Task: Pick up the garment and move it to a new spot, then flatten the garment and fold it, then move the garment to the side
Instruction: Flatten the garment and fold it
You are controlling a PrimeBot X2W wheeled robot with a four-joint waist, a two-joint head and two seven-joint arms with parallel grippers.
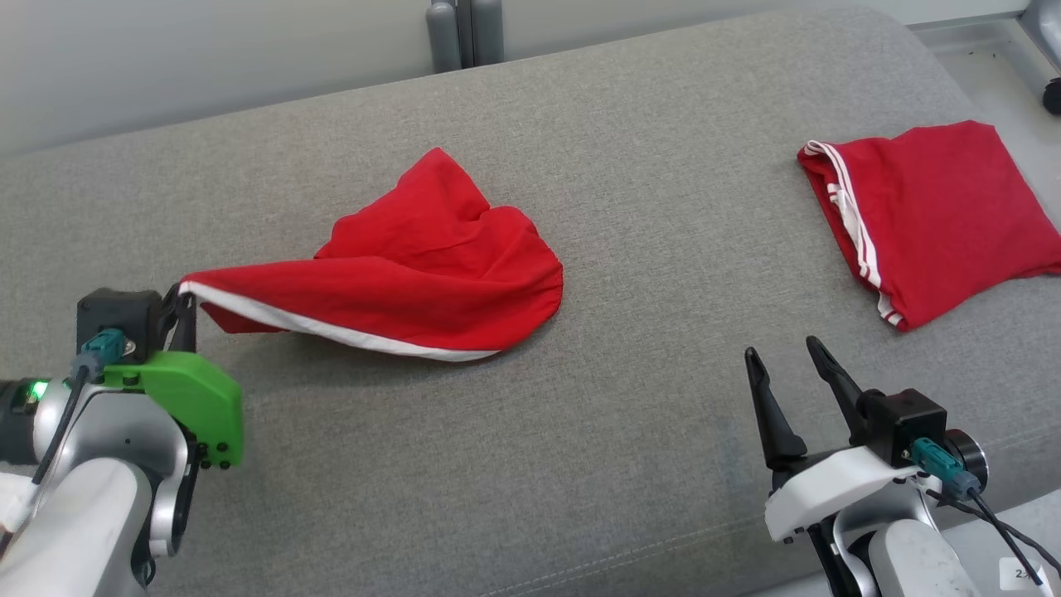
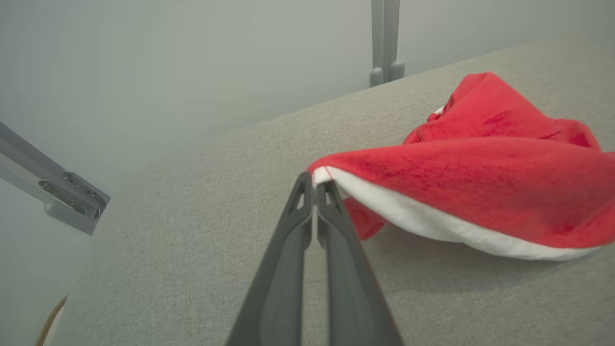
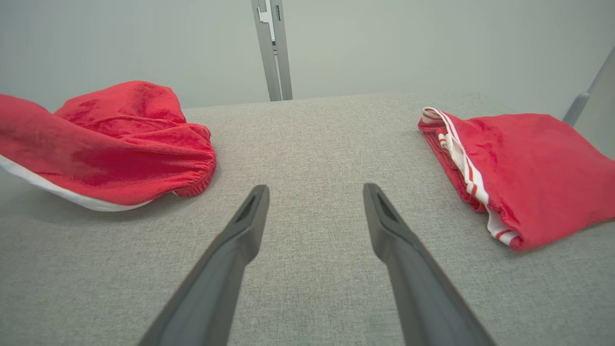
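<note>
Though slack, garment (image 1: 431, 278) in left hand (image 2: 314, 181)

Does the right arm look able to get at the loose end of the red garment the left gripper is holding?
Probably yes. The right gripper is open, and only bare grey cushion lies between it and the held garment; the folded red garment sits off to its other side.

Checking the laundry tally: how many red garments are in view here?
2. One crumpled red garment lies left of centre, its white-edged corner pinched by the left gripper, jaws shut. One folded red garment lies at the far right. Nothing suggests another is hidden.
</note>
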